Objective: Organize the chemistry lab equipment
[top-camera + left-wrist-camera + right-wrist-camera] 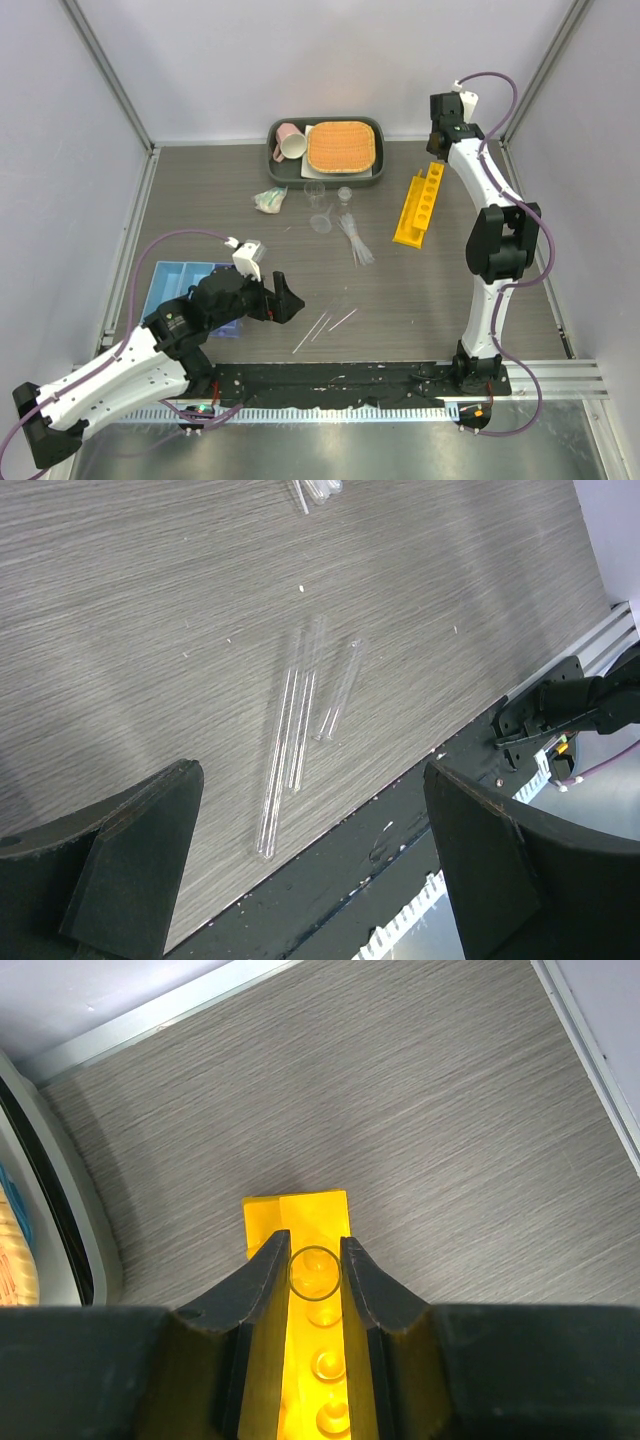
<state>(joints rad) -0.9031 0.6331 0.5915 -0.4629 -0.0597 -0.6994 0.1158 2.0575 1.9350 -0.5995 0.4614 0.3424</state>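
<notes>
Top external view first: most of the job looks not done yet. Three thin glass tubes (325, 325) lie loose on the worktop (430, 290), near the front edge. A bunch of clear pipettes (356, 243) lies in a heap in the middle. A few small beakers (315, 190) stand apart from each other, farther back. The blue tray (180, 272) sits at the left, partly under the left arm. The part of it I can see has nothing in it.

The left gripper (278, 298) hangs above the loose tubes. Its jaws are spread wide and hold nothing.

The right gripper (315, 1245) is over the far end of the yellow rack (420, 205). Its jaws are close together. A clear round ring sits between them, and it looks like the top of a glass tube (315, 1272) that they pinch. It is right above a hole in the rack. The other holes I can see look bare.

So I think one tube is about to go in. The three tubes, the pipettes and the beakers all have to be put away.
</notes>
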